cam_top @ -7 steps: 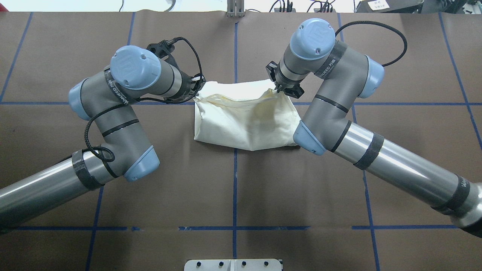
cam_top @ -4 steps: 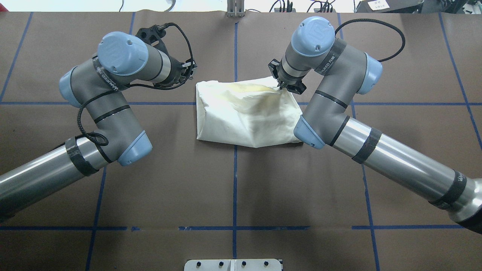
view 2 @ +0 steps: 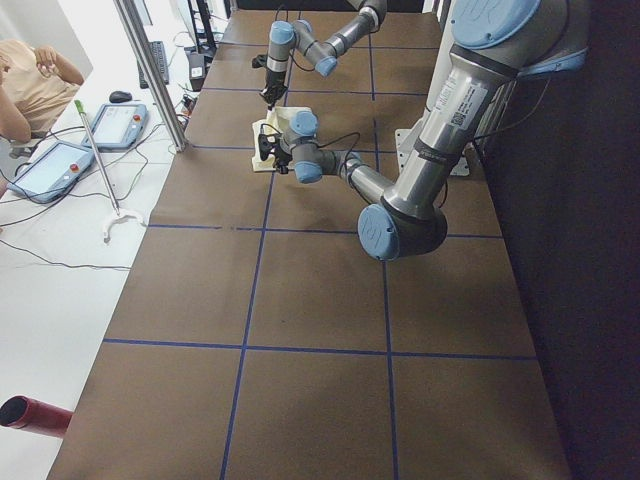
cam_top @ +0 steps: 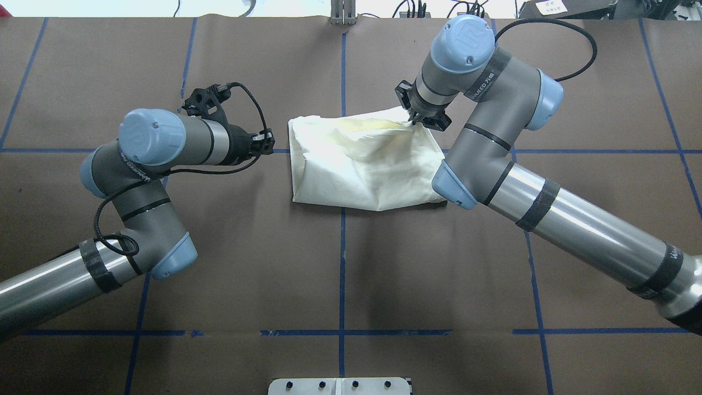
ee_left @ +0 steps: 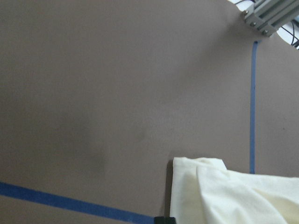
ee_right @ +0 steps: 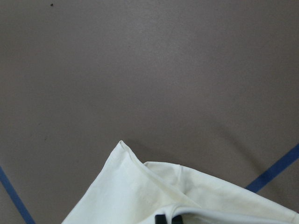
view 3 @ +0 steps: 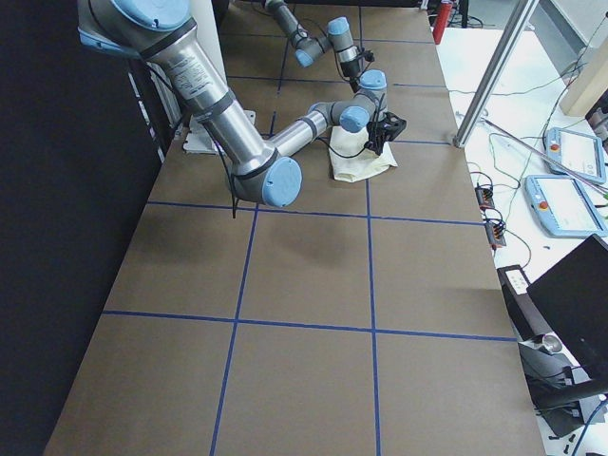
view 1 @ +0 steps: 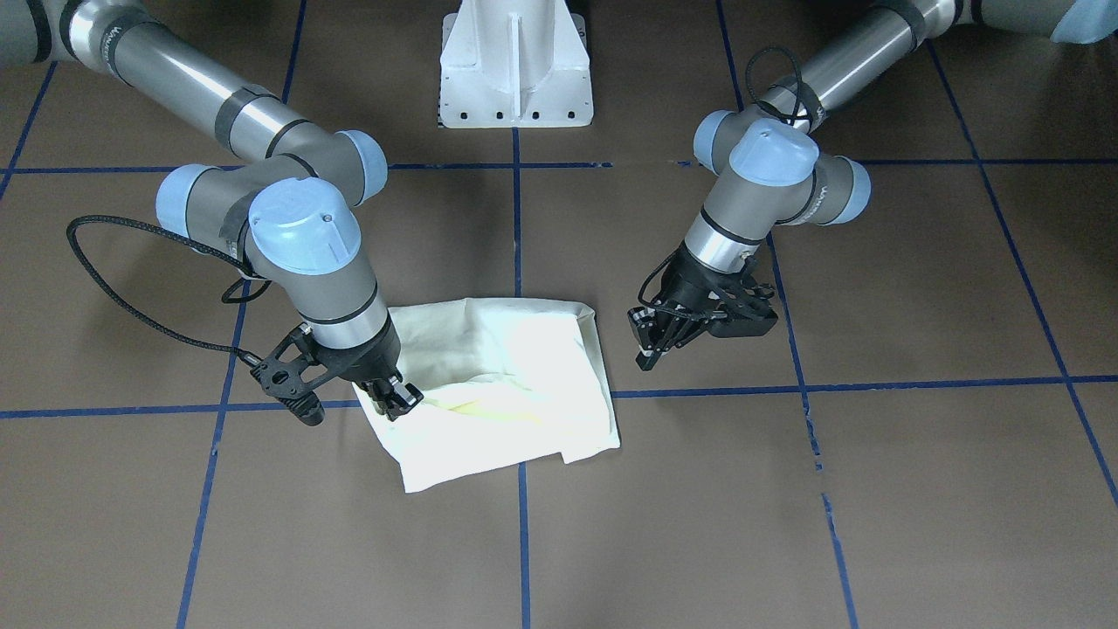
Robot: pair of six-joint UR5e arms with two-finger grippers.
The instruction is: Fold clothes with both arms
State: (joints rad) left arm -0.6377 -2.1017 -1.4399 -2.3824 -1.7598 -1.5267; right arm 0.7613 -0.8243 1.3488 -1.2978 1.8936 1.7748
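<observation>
The cream-white shirt (cam_top: 362, 164) lies folded into a compact bundle at the table's middle, plain side up, with its print hidden. It also shows in the front view (view 1: 507, 384). My right gripper (cam_top: 415, 119) is shut on the shirt's far right corner; the front view (view 1: 395, 397) and the right wrist view (ee_right: 168, 218) show the cloth pinched and lifted slightly. My left gripper (cam_top: 267, 144) is shut and empty. It hangs a short way left of the shirt's left edge, apart from it, as the front view (view 1: 651, 349) shows. The left wrist view sees the shirt's far left corner (ee_left: 219, 191).
The table is brown paper crossed by blue tape lines (cam_top: 342, 274). The white pedestal base (view 1: 515, 61) stands at the robot's side. An aluminium post (ee_left: 266, 18) stands at the far edge. Teach pendants (view 2: 110, 125) are beside the table.
My left gripper has let go of the shirt's far left corner and drawn back to the left. My right gripper has carried its corner slightly farther away. The bundle has settled flatter.
</observation>
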